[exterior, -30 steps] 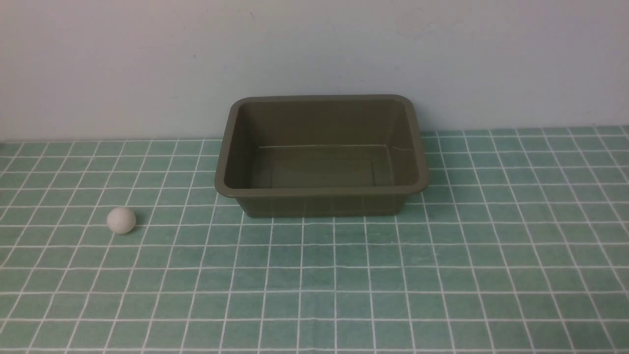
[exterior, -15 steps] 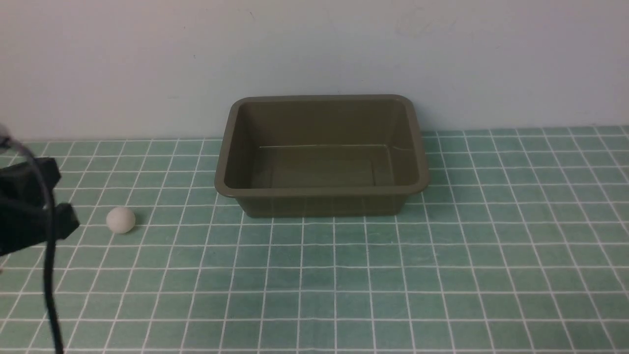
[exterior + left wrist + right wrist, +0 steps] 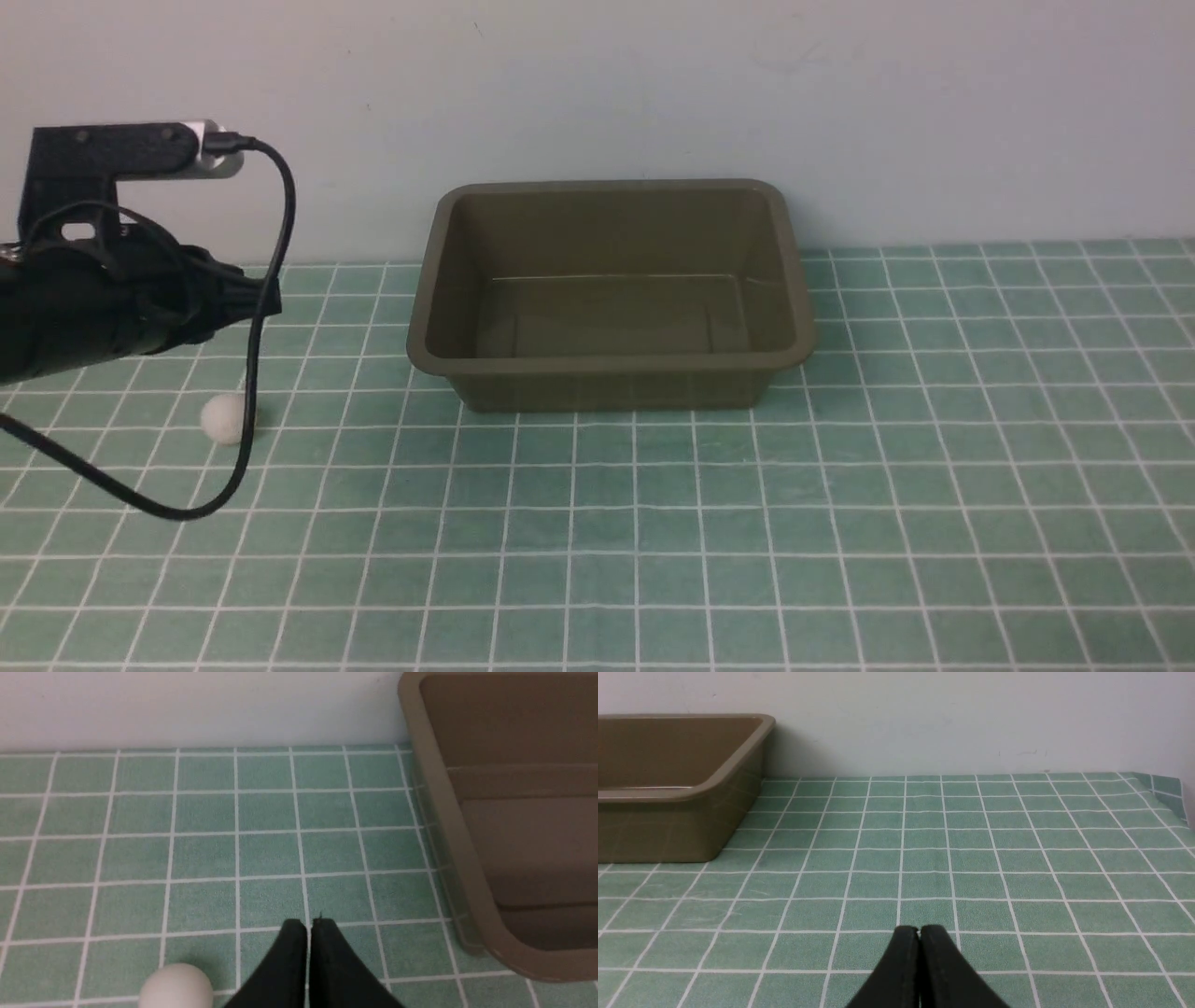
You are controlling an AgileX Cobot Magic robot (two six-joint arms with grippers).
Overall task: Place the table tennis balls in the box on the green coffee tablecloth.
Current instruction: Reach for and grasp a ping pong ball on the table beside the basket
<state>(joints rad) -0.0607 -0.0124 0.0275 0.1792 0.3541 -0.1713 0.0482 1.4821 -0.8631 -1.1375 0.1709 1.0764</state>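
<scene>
Left claw [image 3: 308, 925], jaws together, hovers near table tennis ball [image 3: 176, 984].

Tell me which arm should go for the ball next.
Left. The left gripper hangs well above the ball, which lies left of the box; its jaws are shut and must open first. The right gripper, also shut, has no ball in its wrist view.

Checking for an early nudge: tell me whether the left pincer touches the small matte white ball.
Apart. In the left wrist view, a strip of teal-green checked cloth shows between the shut left pincer and the small matte white ball.
</scene>
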